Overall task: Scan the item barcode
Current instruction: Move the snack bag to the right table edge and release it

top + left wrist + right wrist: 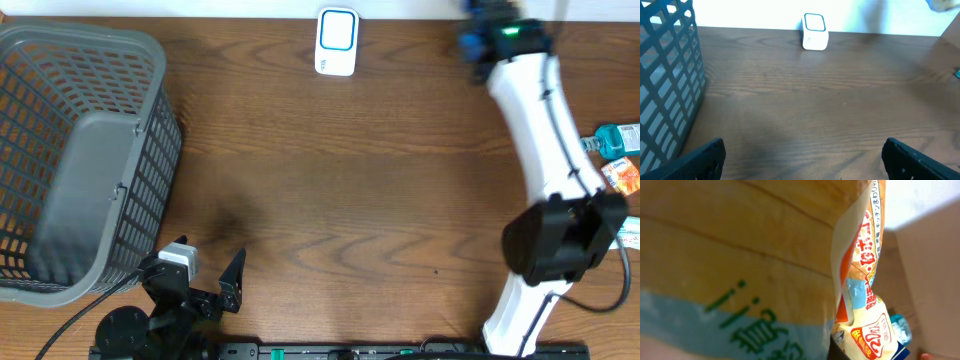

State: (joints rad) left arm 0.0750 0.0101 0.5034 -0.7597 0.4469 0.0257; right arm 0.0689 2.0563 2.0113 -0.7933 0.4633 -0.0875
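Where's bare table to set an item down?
Bare: the wide wood stretch bordered by the grey basket, the scanner and the right arm. Crowded: the right edge, where the blue bottle and orange packet lie, and the front-left corner by the left gripper.

The right arm (535,120) is a long, rounded white link with a thin black cable along it. Behind it, farther from the claw, sits a boxy black joint housing (562,238), then another white link. Nearest the blurred right gripper (482,22) the wrist is black with a green light (511,31). The left gripper (210,255) is matte black with pointed fingers (700,161). A white-grey block (180,256) sits beside one finger, and a black cable (75,313) trails behind the claw.
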